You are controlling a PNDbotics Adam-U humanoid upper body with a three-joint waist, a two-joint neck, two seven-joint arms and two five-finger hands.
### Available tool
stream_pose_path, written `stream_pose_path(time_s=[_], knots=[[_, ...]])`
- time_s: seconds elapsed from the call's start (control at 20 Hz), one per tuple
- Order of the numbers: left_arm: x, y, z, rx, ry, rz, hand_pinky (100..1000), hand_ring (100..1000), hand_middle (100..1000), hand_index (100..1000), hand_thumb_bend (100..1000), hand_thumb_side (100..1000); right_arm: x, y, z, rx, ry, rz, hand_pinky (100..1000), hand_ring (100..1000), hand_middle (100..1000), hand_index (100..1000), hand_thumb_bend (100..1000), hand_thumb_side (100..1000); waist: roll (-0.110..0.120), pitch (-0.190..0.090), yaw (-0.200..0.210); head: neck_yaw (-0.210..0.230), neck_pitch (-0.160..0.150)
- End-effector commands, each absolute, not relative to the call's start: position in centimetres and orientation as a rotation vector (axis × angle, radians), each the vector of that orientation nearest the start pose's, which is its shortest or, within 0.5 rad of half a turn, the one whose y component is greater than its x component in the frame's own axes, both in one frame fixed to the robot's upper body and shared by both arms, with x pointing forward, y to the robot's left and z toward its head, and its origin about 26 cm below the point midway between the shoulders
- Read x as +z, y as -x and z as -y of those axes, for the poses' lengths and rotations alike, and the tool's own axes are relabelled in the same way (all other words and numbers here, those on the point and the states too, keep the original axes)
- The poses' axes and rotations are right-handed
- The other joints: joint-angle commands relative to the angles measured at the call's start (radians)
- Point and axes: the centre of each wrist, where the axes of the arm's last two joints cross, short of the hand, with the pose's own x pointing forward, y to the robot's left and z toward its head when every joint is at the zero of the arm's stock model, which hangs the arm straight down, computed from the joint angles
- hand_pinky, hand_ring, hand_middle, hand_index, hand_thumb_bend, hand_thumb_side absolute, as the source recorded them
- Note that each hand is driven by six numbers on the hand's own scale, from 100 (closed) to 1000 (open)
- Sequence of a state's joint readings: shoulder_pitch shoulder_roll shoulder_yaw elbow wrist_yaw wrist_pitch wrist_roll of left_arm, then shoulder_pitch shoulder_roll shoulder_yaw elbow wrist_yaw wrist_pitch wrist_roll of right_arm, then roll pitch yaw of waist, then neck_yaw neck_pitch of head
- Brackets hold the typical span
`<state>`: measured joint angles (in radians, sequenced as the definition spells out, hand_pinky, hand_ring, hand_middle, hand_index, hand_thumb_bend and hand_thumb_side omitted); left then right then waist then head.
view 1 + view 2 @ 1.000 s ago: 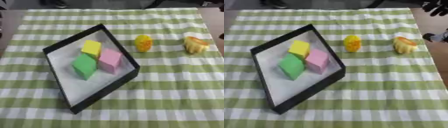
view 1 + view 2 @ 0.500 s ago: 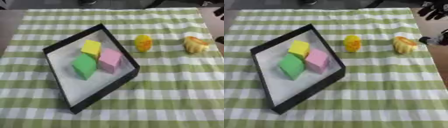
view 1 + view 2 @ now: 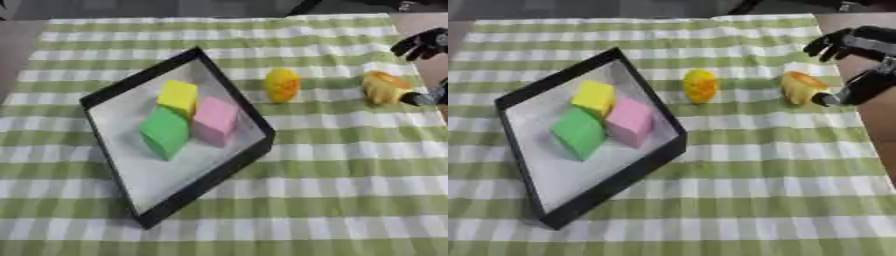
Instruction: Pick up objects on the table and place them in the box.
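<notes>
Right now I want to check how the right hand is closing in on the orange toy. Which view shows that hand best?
The right eye view: the right hand shows there with its fingers spread above and one tip beside the orange toy. The left eye view cuts the hand off at the picture's edge, leaving only dark fingers.

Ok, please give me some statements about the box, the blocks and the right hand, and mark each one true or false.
1. Three blocks lie inside the black box. True: the yellow block, the green block and the pink block.
2. The yellow round object is inside the box. False: it lies on the tablecloth, right of the box.
3. The right hand is beside the orange object. True.
4. The green block is stacked on the pink block. False: they lie side by side.
</notes>
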<state>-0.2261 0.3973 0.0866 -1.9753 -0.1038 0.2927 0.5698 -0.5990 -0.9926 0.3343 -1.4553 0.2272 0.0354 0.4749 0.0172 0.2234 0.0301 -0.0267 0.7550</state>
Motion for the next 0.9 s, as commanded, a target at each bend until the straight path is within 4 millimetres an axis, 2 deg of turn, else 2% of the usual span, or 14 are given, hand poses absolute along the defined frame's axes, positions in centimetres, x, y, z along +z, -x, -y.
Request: stream_pose_path(time_s=[0.05, 0.5, 0.9], knots=[[19.6, -29.3, -30.4, 0.243, -0.848, 1.995, 765, 707, 766, 862, 359, 547, 24.2, -37.7, 37.9, 1.414, 0.716, 1.286, 860, 838, 837, 909, 405, 100, 0.013, 0.001, 0.002, -0.006, -0.005], [19.2, -29.2, -30.4, 0.245, -0.841, 1.982, 760, 701, 760, 858, 362, 545, 23.0, -39.1, 38.8, 1.379, 0.802, 1.24, 861, 838, 835, 906, 402, 100, 0.014, 0.01, 0.01, -0.011, -0.018], [19.1, -29.2, -30.4, 0.258, -0.837, 1.98, 757, 697, 757, 857, 362, 546, 22.0, -39.9, 38.9, 1.407, 0.801, 1.191, 861, 839, 815, 903, 406, 100, 0.016, 0.024, 0.018, -0.012, -0.023]])
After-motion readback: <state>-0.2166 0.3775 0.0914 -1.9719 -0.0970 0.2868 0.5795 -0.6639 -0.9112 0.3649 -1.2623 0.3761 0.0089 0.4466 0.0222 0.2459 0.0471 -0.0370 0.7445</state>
